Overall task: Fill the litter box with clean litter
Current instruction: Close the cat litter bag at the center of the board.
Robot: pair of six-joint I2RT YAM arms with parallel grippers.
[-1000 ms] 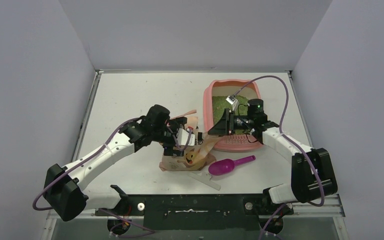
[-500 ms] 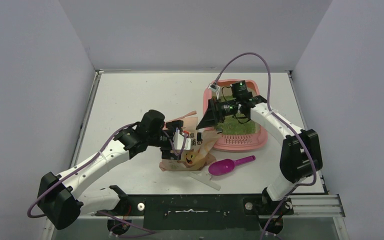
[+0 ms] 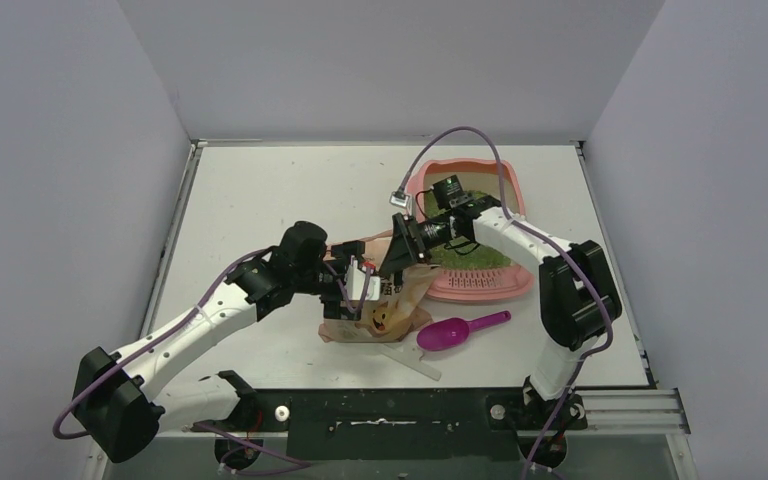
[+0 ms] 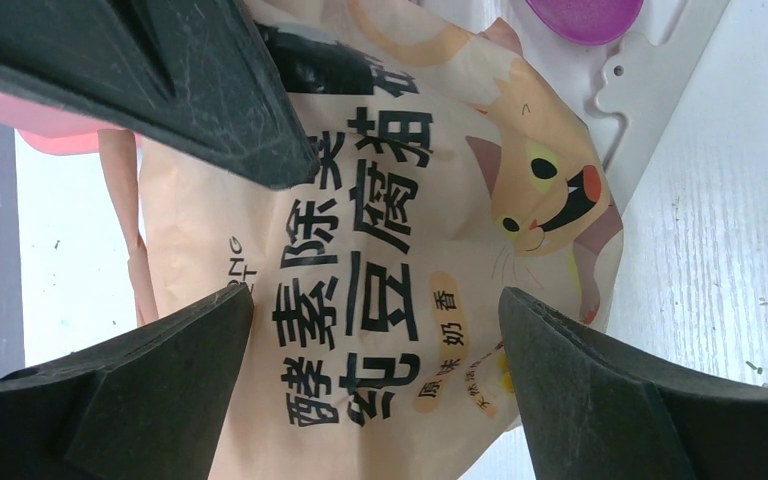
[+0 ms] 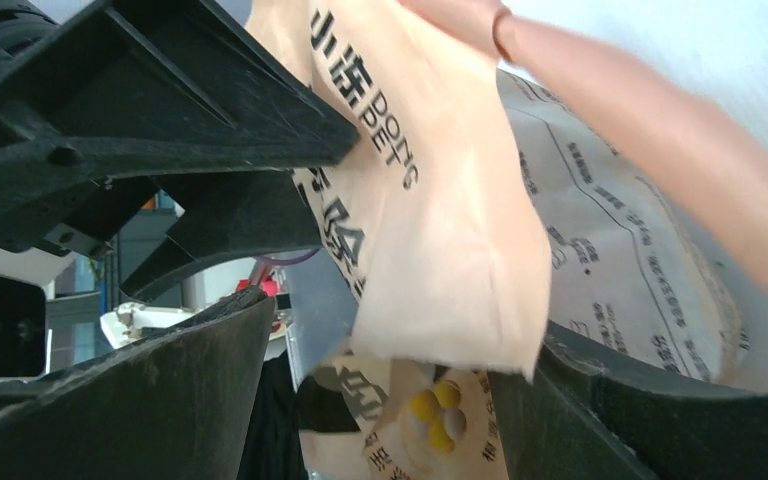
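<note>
The litter box (image 3: 476, 289) sits on the right half of the tabletop (image 3: 260, 200), its slotted strip at the near end. A green bed of litter (image 3: 472, 254) covers its floor, partly hidden by the right arm, which reaches across the box toward its left side.

Just off the box's near-left corner lies a peach paper bag (image 3: 388, 312) printed with a cartoon cat and black characters. Its upper edge rises toward the box. The right pincer (image 3: 400, 256) is at that edge, just outside the box's left wall. In the wrist view its jaws stand wide apart with a fold of the bag (image 5: 440, 200) hanging between them.

The left pincer (image 3: 353, 284) is farther left of the box, over the bag's printed face (image 4: 390, 250). Its jaws are also spread, one on each side of the print; whether they touch the paper I cannot tell.

A magenta scoop (image 3: 450, 332) lies on the tabletop just in front of the slotted strip, beside the bag and apart from the box.
</note>
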